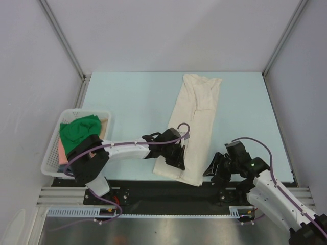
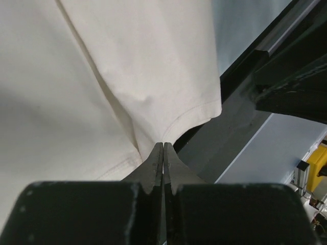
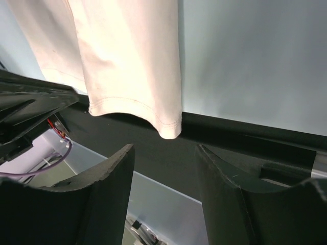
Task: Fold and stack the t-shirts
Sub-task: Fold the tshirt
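Note:
A cream t-shirt [image 1: 196, 122], folded into a long strip, lies on the light blue table from the far middle to the near edge, its hem over the black rail. My left gripper [image 1: 177, 162] is shut and empty over the hem's near left part; in the left wrist view the cloth [image 2: 102, 76] lies beneath the closed fingertips [image 2: 163, 146]. My right gripper [image 1: 210, 171] is open and empty just right of the hem's near right corner [image 3: 169, 128], which hangs beyond its tips [image 3: 164, 149]. A green t-shirt [image 1: 79, 130] and a salmon pink one [image 1: 62, 152] lie in the basket. A dark blue cloth shows beneath the salmon pink one.
A white lattice basket [image 1: 51, 153] stands at the table's near left edge, with the left arm reaching across beside it. A black rail [image 1: 153, 191] runs along the near edge. Grey walls close the left, right and far sides.

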Robot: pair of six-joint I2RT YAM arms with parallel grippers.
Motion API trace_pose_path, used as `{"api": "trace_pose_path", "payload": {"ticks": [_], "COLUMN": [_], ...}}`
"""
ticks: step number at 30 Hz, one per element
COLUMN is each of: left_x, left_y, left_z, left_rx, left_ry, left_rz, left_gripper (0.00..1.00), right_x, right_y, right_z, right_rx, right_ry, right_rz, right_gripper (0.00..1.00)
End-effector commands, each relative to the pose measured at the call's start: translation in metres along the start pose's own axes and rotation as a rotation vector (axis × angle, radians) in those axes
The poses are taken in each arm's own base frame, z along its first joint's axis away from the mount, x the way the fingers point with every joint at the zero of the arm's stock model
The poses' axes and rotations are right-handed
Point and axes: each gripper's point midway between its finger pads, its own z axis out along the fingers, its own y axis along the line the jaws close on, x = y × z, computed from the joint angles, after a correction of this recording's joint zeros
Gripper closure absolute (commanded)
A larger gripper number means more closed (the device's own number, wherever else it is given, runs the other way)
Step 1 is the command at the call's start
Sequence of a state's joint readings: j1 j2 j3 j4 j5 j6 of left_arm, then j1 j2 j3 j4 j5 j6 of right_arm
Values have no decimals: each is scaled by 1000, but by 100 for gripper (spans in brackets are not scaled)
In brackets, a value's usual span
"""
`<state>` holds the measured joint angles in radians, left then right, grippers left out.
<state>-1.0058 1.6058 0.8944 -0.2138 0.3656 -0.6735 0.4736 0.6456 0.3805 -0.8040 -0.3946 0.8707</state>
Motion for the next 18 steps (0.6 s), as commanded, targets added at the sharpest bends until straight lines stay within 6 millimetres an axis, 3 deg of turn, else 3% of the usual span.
{"api": "trace_pose_path", "payload": {"ticks": [1, 5, 11, 18], "left_x": [-7, 3, -9, 16], "left_y": [-14, -14, -28, 4], "left_z": [7, 12, 14, 31], "left_rx": [62, 95, 87, -9], "left_ry": [-5, 11, -6, 89], "left_rz": [17, 25, 51, -16], "left_gripper": [100, 100, 100, 100], "right_x": [7, 9, 10, 8], "right_y": [-5, -6, -7, -4], "right_z": [-1, 3, 10, 17], "right_rx": [-7, -25, -29, -42], "right_ry": [21, 29, 47, 70], "right_rz": [16, 26, 31, 19], "right_gripper": [44, 45, 46, 46]}}
